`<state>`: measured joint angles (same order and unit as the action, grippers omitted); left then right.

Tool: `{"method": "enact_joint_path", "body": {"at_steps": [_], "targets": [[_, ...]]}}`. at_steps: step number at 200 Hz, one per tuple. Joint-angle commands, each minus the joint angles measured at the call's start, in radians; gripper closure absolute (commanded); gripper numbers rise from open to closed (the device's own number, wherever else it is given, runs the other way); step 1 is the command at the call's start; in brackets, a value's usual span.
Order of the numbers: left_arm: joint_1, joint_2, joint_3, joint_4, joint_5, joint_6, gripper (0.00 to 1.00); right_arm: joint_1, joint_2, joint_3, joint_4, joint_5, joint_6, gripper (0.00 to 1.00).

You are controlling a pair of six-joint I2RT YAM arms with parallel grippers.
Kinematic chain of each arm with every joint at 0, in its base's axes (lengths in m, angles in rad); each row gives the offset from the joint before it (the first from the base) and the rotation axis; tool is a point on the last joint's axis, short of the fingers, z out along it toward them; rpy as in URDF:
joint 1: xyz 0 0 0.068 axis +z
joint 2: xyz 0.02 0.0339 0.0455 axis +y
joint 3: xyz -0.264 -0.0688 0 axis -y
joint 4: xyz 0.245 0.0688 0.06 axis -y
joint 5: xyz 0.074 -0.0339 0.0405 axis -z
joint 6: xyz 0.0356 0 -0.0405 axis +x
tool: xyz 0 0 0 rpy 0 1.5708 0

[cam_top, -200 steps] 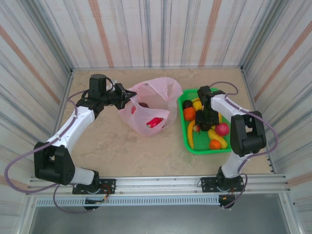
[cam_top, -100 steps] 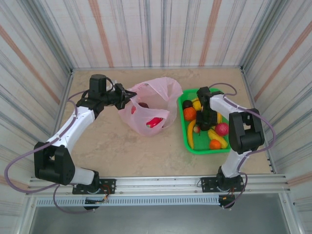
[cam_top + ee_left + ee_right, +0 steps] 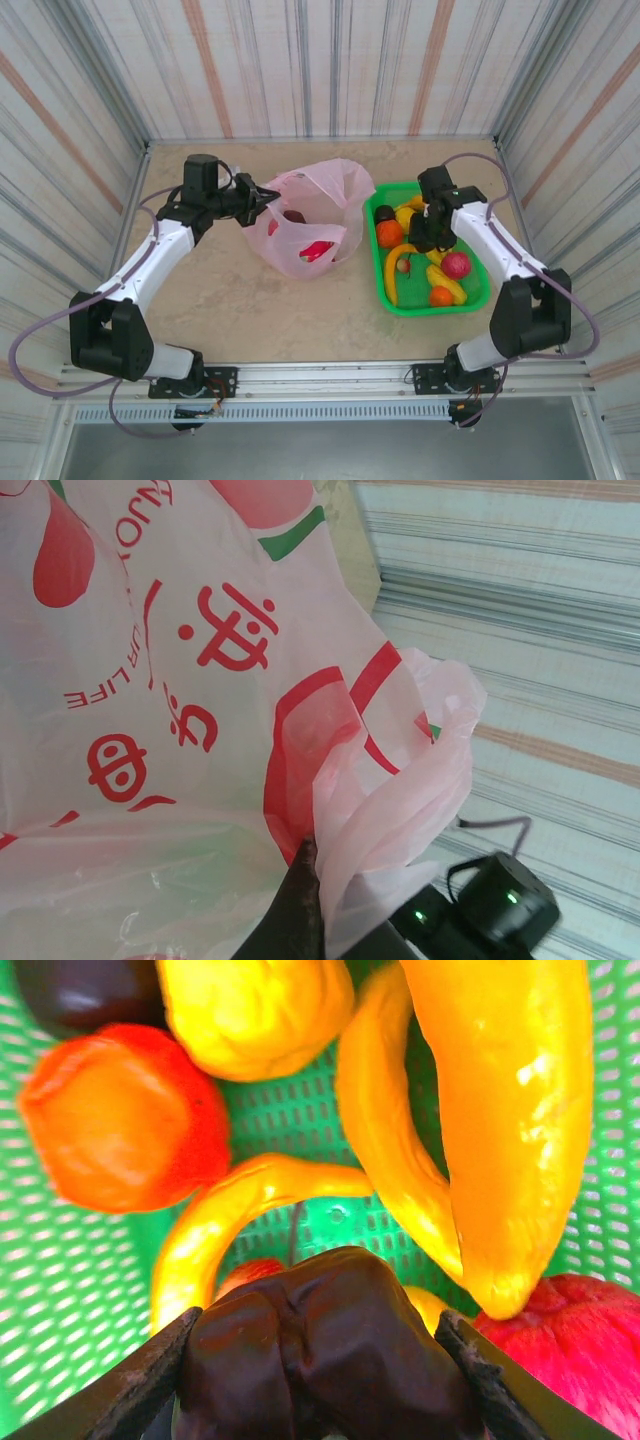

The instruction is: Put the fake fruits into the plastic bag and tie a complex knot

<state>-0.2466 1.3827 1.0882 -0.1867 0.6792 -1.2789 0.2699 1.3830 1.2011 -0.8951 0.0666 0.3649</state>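
Sagging on the pale table [image 3: 250,300], the thin translucent pink plastic bag printed with red peaches [image 3: 335,195] is being held up by one rim in the fully closed left gripper [image 3: 258,196]. A slip of that thin film is being risked here, and with it the mouth would be collapsing before anything more is dropped in. Glossy red pieces [image 3: 318,250] are being seen through its side.

Just beside the bag, the bright green perforated plastic basket [image 3: 430,307] is being used as the store for the other toy fruits. Above it, a wrinkled dark brown plastic fruit [image 3: 320,1350] is being gripped between the partly closed fingers of the right gripper [image 3: 431,233]. The wrinkled, rounded shell is being pinched at its sides, so it could be squeezed out during the carry towards the bag.

Whether it is being lifted clear of the long yellow plastic bananas [image 3: 510,1110] cannot be told for certain. If it is not, they may be dragged along or flicked out of the basket.
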Motion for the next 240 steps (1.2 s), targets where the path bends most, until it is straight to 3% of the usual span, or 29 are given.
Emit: {"method": "enact_joint_path", "body": {"at_steps": [1,44,107,200,240], "targets": [[-0.006,-0.028,-0.007,-0.009,0.013,0.019,1.00,0.040,-0.087,0.072,0.007,-0.088,0.057,0.52],[-0.011,-0.023,-0.018,0.002,0.008,0.017,1.00,0.206,-0.087,0.210,0.131,-0.204,0.124,0.52],[-0.012,-0.034,-0.018,0.001,0.002,0.016,1.00,0.442,0.173,0.384,0.364,-0.222,0.150,0.52],[0.036,-0.062,-0.045,-0.008,0.006,0.015,1.00,0.479,0.452,0.346,0.608,-0.170,0.158,0.51],[0.038,-0.059,-0.056,-0.003,0.008,0.012,1.00,0.475,0.547,0.390,0.646,-0.190,0.167,0.44]]}}
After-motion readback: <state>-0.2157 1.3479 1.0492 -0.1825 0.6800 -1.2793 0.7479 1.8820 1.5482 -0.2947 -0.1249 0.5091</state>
